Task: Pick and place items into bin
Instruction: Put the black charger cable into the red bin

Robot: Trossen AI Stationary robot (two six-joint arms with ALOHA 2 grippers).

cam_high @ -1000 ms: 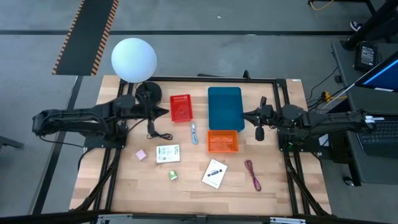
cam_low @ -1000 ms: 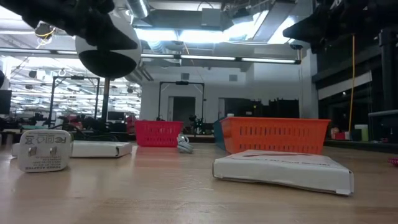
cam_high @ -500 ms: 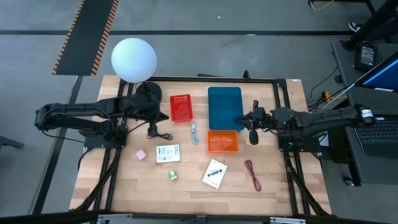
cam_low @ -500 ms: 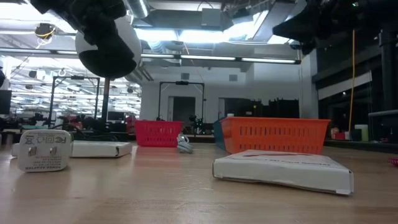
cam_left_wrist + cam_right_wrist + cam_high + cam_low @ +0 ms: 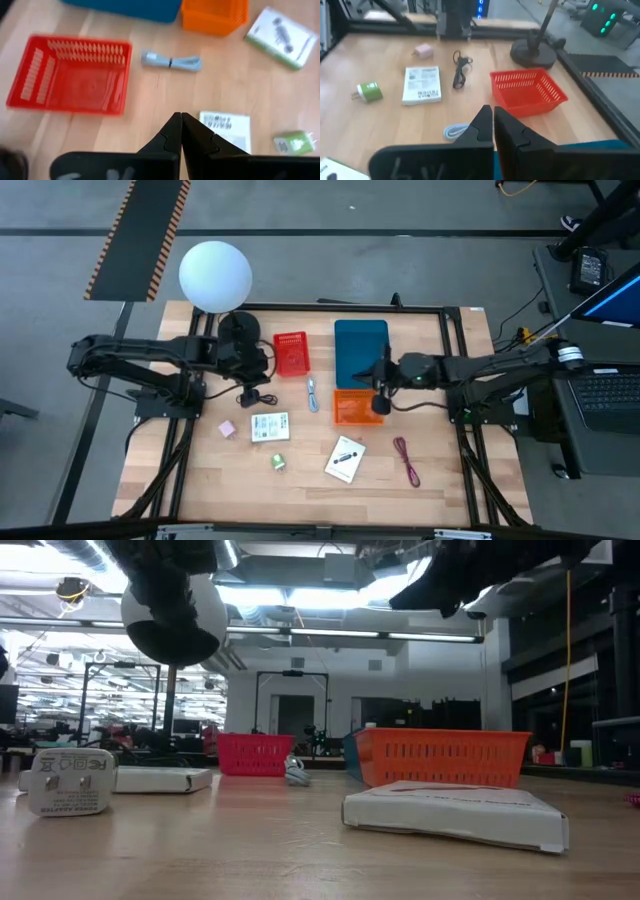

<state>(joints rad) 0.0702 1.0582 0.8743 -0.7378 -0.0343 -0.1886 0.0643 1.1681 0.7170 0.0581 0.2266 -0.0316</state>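
My left gripper (image 5: 262, 367), fingers pressed together and empty, hangs high up near the black cable (image 5: 251, 394), which lies beside the red bin (image 5: 291, 353), long axis running left to right. My right gripper (image 5: 380, 385), also closed, hovers over the blue bin.

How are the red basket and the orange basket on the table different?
The red basket lies nearer the left arm, beside the lamp base; the orange basket lies nearer the right arm, against the blue bin. Seen from above, red runs lengthwise up the table, orange crosswise. Both are slotted plastic and look empty.
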